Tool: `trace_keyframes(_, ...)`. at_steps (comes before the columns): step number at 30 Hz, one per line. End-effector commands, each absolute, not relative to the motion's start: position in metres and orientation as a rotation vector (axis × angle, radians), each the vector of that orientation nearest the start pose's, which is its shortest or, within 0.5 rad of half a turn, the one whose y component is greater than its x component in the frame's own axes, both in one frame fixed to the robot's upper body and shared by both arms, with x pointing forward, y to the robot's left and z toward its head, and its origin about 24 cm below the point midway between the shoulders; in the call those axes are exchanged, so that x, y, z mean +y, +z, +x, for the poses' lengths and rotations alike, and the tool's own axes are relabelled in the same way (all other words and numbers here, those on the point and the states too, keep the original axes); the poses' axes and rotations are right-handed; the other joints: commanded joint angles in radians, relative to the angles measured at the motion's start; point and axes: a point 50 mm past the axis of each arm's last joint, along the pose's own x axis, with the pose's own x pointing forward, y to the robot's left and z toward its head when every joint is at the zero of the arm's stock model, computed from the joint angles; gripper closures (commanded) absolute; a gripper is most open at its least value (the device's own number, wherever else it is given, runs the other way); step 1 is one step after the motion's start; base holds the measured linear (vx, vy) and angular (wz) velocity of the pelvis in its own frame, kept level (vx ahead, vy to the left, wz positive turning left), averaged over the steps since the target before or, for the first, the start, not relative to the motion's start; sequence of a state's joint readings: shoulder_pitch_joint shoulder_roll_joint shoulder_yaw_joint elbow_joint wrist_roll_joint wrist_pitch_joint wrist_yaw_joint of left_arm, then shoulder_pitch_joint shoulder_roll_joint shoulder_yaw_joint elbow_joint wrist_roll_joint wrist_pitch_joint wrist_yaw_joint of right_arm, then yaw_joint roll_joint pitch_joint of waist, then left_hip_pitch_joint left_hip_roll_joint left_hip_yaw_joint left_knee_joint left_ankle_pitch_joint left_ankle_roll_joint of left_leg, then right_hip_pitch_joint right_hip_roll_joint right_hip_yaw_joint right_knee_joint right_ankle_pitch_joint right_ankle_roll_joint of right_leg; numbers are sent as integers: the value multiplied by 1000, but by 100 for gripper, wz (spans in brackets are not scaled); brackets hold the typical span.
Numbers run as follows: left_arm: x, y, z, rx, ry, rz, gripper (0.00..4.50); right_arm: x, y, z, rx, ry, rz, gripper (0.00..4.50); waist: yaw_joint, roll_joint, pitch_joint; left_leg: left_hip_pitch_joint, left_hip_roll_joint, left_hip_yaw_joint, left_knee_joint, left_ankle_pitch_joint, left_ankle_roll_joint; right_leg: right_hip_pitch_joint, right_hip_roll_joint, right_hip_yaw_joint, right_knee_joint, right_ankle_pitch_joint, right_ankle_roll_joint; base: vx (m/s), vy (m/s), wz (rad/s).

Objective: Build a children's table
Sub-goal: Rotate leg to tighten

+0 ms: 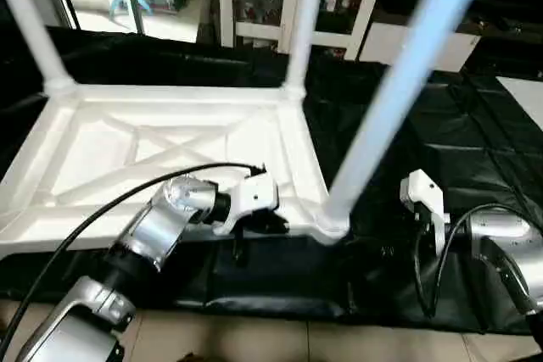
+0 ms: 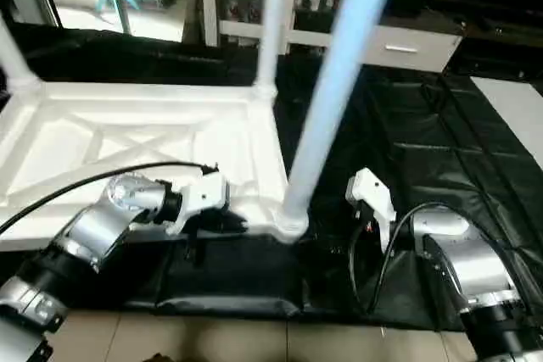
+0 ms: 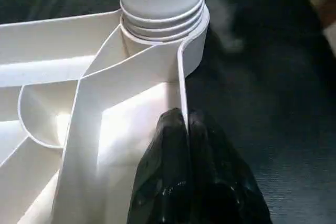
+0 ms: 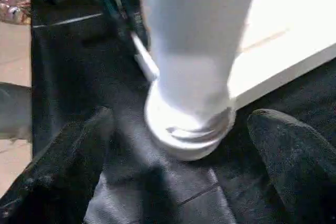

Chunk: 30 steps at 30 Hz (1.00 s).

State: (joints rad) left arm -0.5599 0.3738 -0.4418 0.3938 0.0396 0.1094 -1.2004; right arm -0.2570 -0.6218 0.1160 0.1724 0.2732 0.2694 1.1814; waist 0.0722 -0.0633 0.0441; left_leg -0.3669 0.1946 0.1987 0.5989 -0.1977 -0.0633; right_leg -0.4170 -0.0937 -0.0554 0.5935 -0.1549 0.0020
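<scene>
White top [image 1: 170, 137] lies ribs-up with three legs [image 1: 399, 91] socketed (fourth corner unseen); our left hand [image 3: 184, 129] pinches its rim, right hand [image 4: 178, 182] spread.

Glossy white plastic table top [image 1: 170, 137], smooth plastic leg [image 1: 399, 91], creased black sheet [image 1: 441, 150]

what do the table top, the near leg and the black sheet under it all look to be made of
Table top: looks like moulded white plastic, semi-gloss; thin ribs crossing in an X and soft sheen suggest it.
Near leg: seemingly the same smooth white plastic, a tapered tube with moulded rings where it meets the corner socket.
Black sheet: probably vinyl or coated fabric; it creases, shows seams and glints.
</scene>
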Motion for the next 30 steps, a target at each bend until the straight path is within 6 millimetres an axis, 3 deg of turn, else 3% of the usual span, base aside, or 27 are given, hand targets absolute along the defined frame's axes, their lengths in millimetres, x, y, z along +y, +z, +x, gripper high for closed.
trace_keyframes(1, 86, 53, 287, 414, -1594, 584, 450, -203, 66, 270, 395, 1165, -218, 5, -5, 2, -56, 16, 44, -15, -79, -240, 32, 41, -49, 38, -65, -260, -212, 0, 0, 0)
trace_keyframes(5, 85, 53, 286, 418, -1608, 583, 450, -198, 61, 273, 398, 1171, -205, 5, -4, 3, -57, 16, 44, -16, -80, -243, 26, 42, -49, 37, -64, -262, -213, 0, 0, 0)
trace_keyframes(11, 87, 54, 287, 425, -1600, 594, 450, -191, 59, 278, 391, 1192, -218, 58, -1, 4, -60, 17, 42, -14, -77, -209, 30, 45, -47, 37, -56, -196, -231, 0, 0, 0)
trace_keyframes(19, 87, 54, 287, 430, -1595, 596, 450, -189, 58, 281, 391, 1237, -203, 124, 4, -1, -60, 17, 42, -13, -74, -200, 42, 48, -48, 38, -53, -193, -235, 0, 0, 0)
trace_keyframes(30, 89, 53, 286, 443, -1598, 600, 450, -191, 57, 281, 402, 1266, -201, 223, 3, 1, -62, 17, 42, -13, -72, -185, 48, 48, -47, 37, -50, -175, -243, 0, 0, 0)
